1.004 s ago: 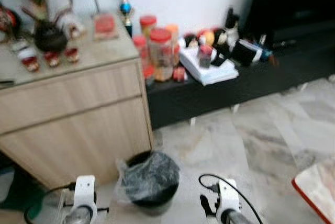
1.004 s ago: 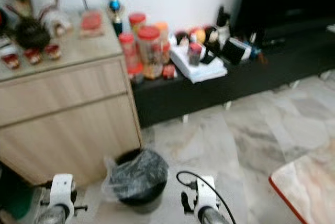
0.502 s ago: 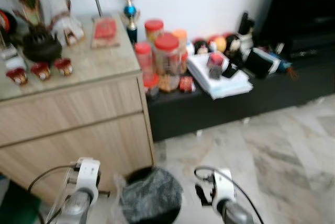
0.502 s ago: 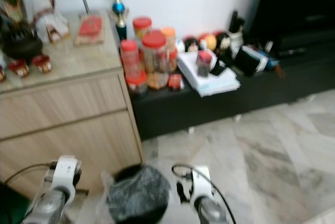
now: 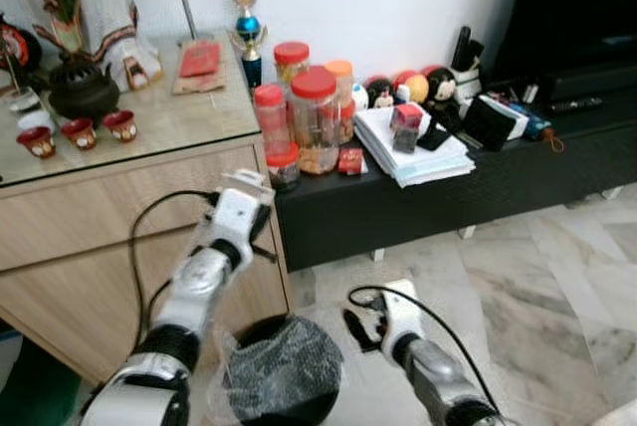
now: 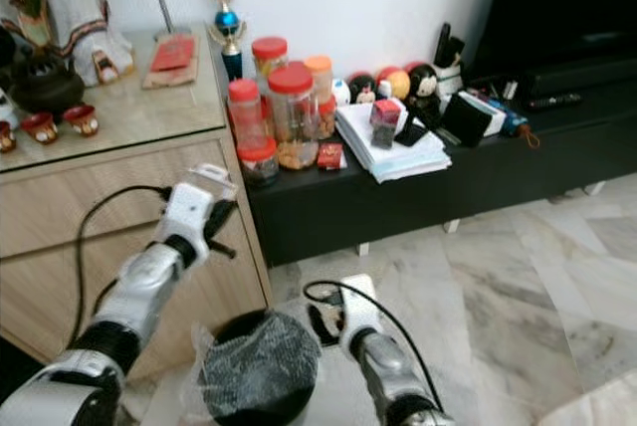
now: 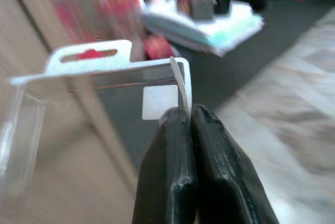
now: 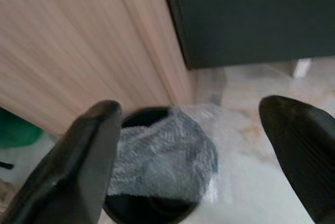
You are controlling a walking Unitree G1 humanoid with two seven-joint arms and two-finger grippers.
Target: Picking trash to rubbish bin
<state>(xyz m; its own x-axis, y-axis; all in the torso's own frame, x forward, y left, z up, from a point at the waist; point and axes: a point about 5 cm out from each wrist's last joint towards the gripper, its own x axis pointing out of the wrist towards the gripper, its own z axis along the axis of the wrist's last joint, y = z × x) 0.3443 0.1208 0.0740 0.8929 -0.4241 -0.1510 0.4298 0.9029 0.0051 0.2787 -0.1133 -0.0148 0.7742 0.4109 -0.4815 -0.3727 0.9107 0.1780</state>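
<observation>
Rubbish bin, black with a crinkled clear liner, sits on the marble floor just in front of the wood cabinet, beside the low black bench. Left gripper is raised in front of the cabinet's corner, above the bin, fingers pinched tight on the edge of a clear plastic blister pack. Right gripper hangs low just right of the bin, fingers spread wide, nothing in them.
</observation>
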